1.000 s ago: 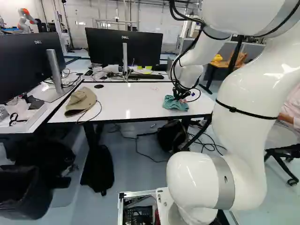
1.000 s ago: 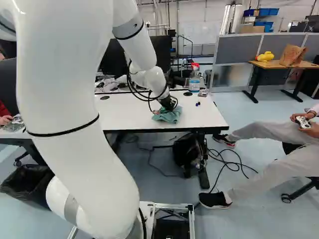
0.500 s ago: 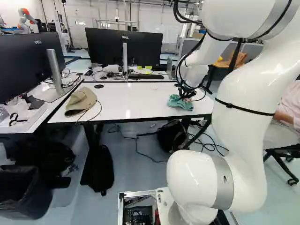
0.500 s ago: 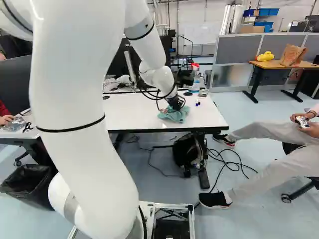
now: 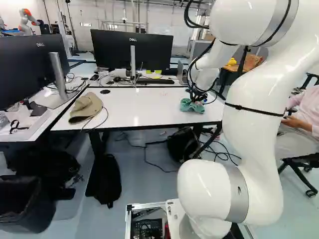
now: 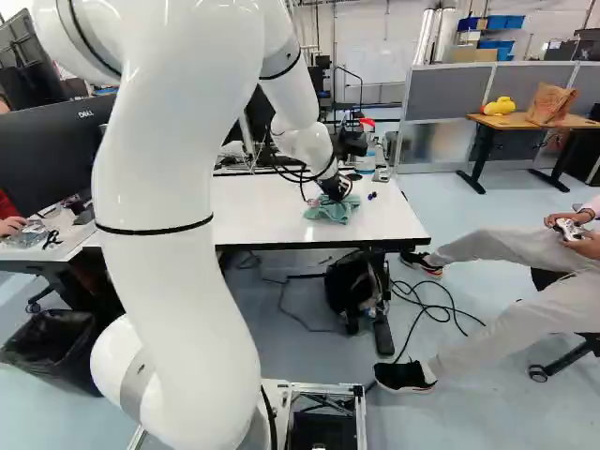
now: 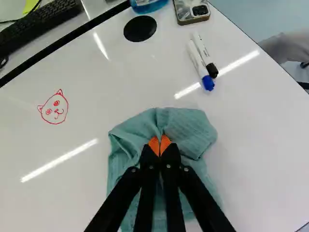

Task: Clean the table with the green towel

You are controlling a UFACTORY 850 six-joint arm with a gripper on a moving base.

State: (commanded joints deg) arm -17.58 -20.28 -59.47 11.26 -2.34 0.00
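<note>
Teal-green towel point(image 7: 189, 126) — white table point(image 7: 260, 150) — red cat-face drawing point(image 7: 54, 107).

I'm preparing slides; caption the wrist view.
The hand grips a green towel on a white table, a red cat doodle and two markers nearby.

A towel point(image 7: 186, 125) lies on the counter point(image 5: 144, 112) between a cap point(image 5: 88, 105) and two markers point(image 7: 197, 58), a monitor point(image 5: 109, 52) standing behind.
</note>
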